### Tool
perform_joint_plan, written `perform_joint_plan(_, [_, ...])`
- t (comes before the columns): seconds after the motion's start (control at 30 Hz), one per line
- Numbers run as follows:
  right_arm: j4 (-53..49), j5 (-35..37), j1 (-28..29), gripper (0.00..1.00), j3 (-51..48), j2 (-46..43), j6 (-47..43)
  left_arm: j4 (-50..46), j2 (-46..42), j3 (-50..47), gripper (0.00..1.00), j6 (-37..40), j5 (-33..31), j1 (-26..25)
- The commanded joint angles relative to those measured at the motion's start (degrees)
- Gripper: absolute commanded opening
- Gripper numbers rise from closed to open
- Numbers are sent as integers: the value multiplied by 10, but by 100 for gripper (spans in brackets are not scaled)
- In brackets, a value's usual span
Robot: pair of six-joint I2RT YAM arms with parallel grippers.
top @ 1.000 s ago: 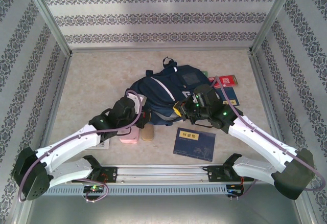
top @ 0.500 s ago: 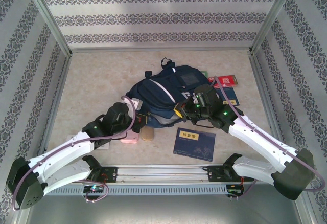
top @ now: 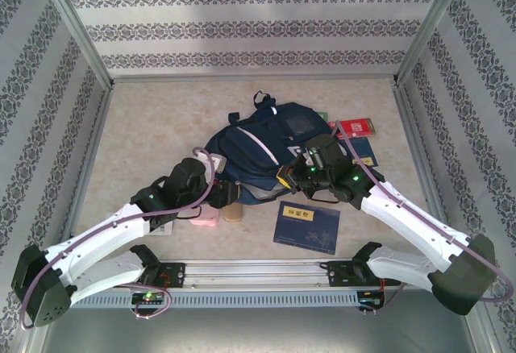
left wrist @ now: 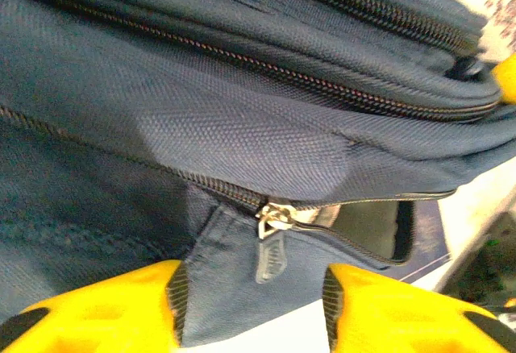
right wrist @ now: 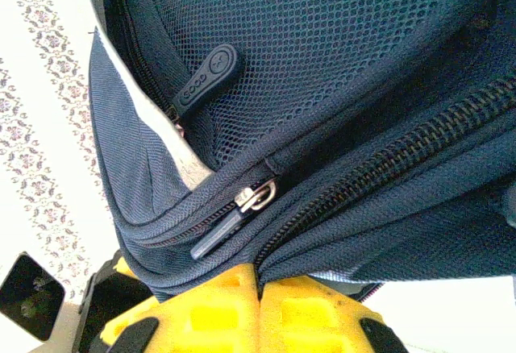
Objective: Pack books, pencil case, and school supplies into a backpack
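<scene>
Top external, backpack lying diagonal, long axis near-left to far-right

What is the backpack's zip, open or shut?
Partly open. In the left wrist view the zip on the backpack is closed left of its slider, and a gap shows to the right.

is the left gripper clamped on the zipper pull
No, the left gripper is open, and the zipper pull hangs untouched in the gap.
</scene>
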Motion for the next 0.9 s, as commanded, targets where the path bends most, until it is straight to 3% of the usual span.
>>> perform_joint_plan(0.0, [52, -20, 5, 0, 22, -9, 2, 40, -8, -13, 52, -64, 15, 5])
perform_joint_plan(0.23, [64, -17, 12, 0, 26, -2, 14, 17, 53, 18, 51, -65, -14, -11])
perform_joint_plan(0.53, [69, -7, 27, 0, 35, 6, 30, -43, 124, 85, 49, -66, -99, -49])
perform_joint_plan(0.67, [64, 8, 29, 0, 38, -3, 38, -99, 159, 127, 45, -63, -162, -79])
perform_joint_plan(0.87, [58, 7, 28, 0, 54, -2, 41, -137, 191, 146, 32, -58, -191, -98])
